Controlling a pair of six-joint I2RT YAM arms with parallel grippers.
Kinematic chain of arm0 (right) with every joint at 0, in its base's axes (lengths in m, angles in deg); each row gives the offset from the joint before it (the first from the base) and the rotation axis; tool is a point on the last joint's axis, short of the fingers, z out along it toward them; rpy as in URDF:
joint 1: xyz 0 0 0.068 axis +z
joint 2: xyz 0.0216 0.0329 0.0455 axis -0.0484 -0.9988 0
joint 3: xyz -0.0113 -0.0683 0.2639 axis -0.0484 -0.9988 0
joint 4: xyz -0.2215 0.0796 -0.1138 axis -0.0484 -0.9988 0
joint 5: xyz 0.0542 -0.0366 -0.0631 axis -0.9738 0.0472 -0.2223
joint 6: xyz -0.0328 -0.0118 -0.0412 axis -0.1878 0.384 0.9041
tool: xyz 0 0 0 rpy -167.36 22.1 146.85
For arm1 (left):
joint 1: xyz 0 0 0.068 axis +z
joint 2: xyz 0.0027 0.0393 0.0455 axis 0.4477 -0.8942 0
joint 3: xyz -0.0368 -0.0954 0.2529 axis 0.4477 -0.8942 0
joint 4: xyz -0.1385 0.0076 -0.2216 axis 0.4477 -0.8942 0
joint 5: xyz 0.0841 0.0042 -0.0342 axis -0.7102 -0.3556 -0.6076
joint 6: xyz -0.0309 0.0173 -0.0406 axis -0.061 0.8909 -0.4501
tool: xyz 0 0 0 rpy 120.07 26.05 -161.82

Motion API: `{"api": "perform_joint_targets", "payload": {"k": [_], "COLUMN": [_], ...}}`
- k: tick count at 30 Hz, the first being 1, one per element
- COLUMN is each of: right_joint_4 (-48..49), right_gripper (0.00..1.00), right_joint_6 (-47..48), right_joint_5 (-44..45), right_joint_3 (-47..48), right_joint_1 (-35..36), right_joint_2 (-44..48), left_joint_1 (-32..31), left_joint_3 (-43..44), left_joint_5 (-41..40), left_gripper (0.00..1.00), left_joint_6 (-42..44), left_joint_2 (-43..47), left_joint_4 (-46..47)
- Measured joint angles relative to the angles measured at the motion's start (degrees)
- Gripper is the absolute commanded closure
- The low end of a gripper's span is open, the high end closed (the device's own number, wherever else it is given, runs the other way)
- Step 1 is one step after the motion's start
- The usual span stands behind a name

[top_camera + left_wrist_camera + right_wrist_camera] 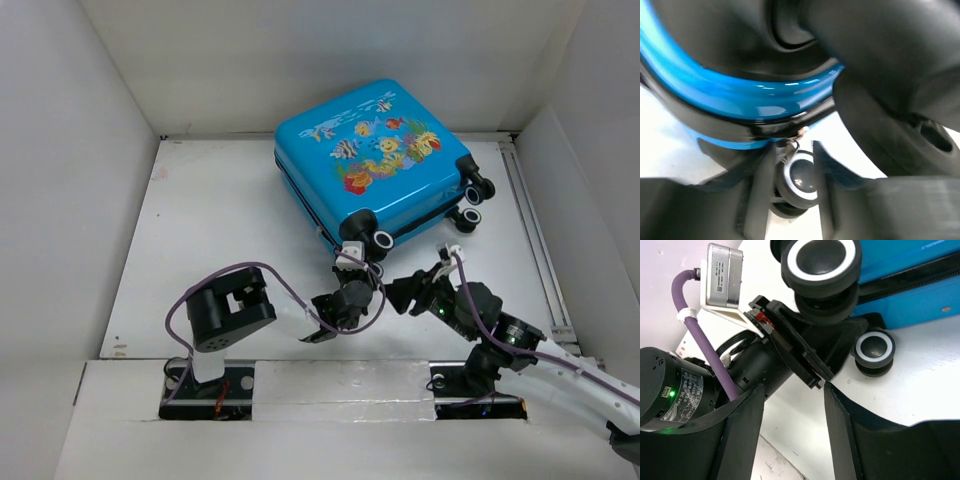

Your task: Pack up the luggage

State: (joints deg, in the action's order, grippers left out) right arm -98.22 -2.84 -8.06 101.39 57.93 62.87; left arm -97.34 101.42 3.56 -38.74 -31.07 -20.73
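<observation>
The luggage [370, 160] is a bright-blue hard-shell suitcase with a fish print. It lies closed and flat on the white table, with its black wheels [382, 240] toward me. My left gripper [360, 264] is at its near corner. In the left wrist view the gripper [790, 160] is closing, with a wheel [800, 177] and a small zipper pull [792, 142] between its fingers [757, 190], under the blue shell [740, 95]. My right gripper [397, 292] is open and empty. In the right wrist view it [792, 390] points at the left wrist and the wheels [821, 260].
White walls enclose the table on the left, back and right. A raised rail [530, 230] runs along the right edge. The left arm's wrist camera [725, 275] and purple cable [705, 350] sit just ahead of my right fingers. Bare tabletop [210, 230] lies left of the suitcase.
</observation>
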Motion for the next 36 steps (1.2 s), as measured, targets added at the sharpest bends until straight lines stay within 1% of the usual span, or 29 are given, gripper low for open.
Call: {"api": "perform_joint_targets", "payload": {"k": [1,2,3,5,6,7,8,9,13,15,21,23,29,31,36], "right_joint_4": [-0.3,-0.5,-0.6,-1.1,-1.7,-2.3,-2.9,-3.7,-6.0,-6.1,-5.3,-3.9,-3.1,-2.9,-1.6], "right_gripper": [0.44,0.42,0.40,0.36,0.30,0.22,0.15,0.00,0.00,0.00,0.00,0.00,0.00,0.00,0.00], "right_joint_6": [0.0,0.0,0.0,0.0,0.0,0.0,-0.1,0.2,1.2,2.5,7.3,8.6,10.6,11.0,12.2], "right_joint_5": [-0.1,-0.4,-0.5,-0.6,-0.5,-0.4,-0.2,0.5,3.3,4.9,10.2,10.9,5.6,3.2,-4.0], "right_joint_3": [0.0,0.0,0.0,0.0,0.1,0.3,0.6,1.0,3.9,7.0,20.6,22.8,24.2,25.3,27.5], "right_joint_1": [0.0,0.0,0.0,0.0,0.0,0.0,0.0,0.0,0.0,-0.1,-0.8,-1.5,-7.3,-8.0,-8.0], "right_joint_2": [0.1,0.2,0.3,0.3,0.3,0.3,0.3,0.3,-0.4,-2.8,-17.7,-22.1,-31.4,-34.6,-38.7], "left_joint_1": [0.0,0.0,0.0,0.0,0.0,0.1,0.1,0.2,0.7,0.9,1.5,1.7,2.5,2.7,3.0], "left_joint_3": [0.2,0.4,0.6,0.7,0.7,0.7,0.6,0.5,-1.7,-2.3,-4.5,-5.3,-7.6,-8.3,-9.2], "left_joint_5": [-1.0,-1.9,-2.6,-3.2,-3.3,-3.4,-3.5,-3.5,-3.0,-2.9,-1.8,-1.4,0.1,0.2,0.3], "left_gripper": [0.82,0.96,1.00,1.00,1.00,1.00,1.00,1.00,1.00,1.00,1.00,1.00,1.00,1.00,1.00], "left_joint_6": [0.6,1.2,1.8,2.6,2.8,2.9,3.0,3.0,3.4,3.7,3.6,3.4,3.0,3.0,3.0], "left_joint_2": [-0.4,-0.8,-1.1,-1.2,-1.2,-1.2,-1.2,-1.2,-1.1,-1.0,-0.1,0.3,1.7,2.1,2.6], "left_joint_4": [0.2,0.4,1.0,2.4,2.8,3.0,3.0,3.2,7.0,8.1,10.0,10.6,12.1,12.3,12.9]}}
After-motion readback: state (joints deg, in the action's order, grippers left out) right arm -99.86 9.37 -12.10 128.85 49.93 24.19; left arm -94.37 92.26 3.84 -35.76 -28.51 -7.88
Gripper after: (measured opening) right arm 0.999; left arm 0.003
